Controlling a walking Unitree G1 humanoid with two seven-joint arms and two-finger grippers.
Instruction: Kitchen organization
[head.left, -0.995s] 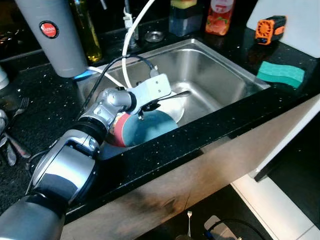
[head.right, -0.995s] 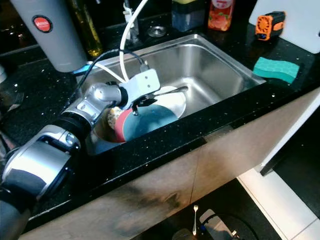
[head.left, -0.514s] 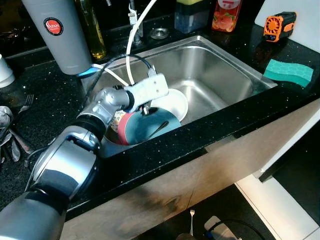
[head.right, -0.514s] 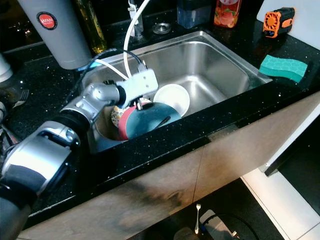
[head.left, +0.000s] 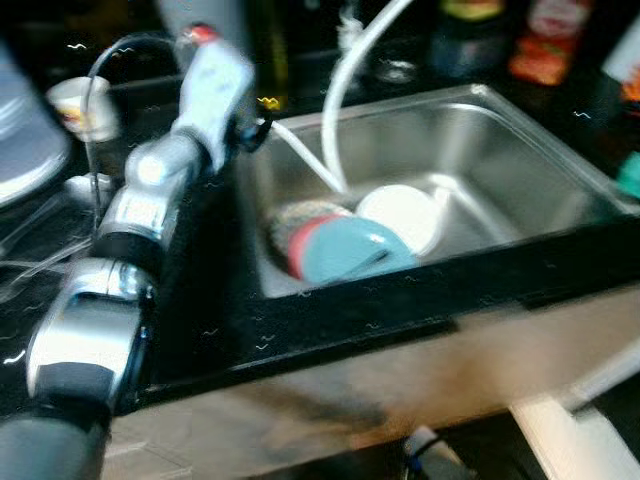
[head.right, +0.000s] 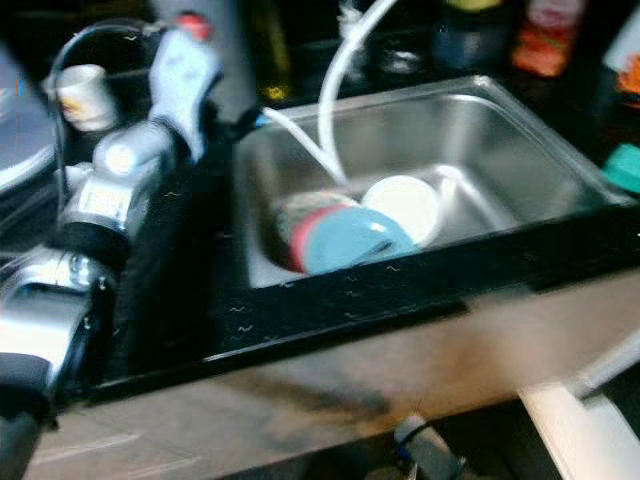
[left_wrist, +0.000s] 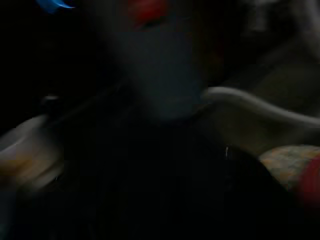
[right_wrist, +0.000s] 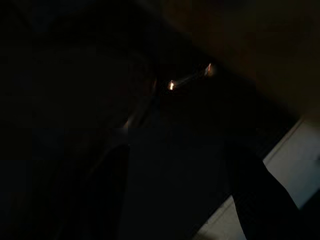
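The picture is blurred by motion. In the steel sink (head.left: 520, 150) a teal plate (head.left: 345, 250) leans on a red-rimmed plate (head.left: 295, 250), with a white bowl (head.left: 400, 212) beside them. A white hose (head.left: 350, 70) hangs into the basin. My left arm is raised over the black counter at the sink's left rim, and its white wrist housing (head.left: 215, 85) stands just below a grey canister (head.left: 200, 15). The left wrist view is dark and shows that canister (left_wrist: 160, 65) close ahead. In the very dark right wrist view my right gripper (right_wrist: 182, 195) is moving with its fingers apart.
A small white cup (head.left: 85, 100) and a pale rounded object (head.left: 25, 130) sit on the counter at the left. Bottles (head.left: 540, 50) line the back of the sink. A teal sponge (head.left: 630, 175) lies at the right edge. Light floor (head.left: 580, 440) lies below the cabinet front.
My left arm has lifted out of the sink and swung left over the counter. The spoon it held a second ago was on the teal plate half a second ago. The camera has shifted.
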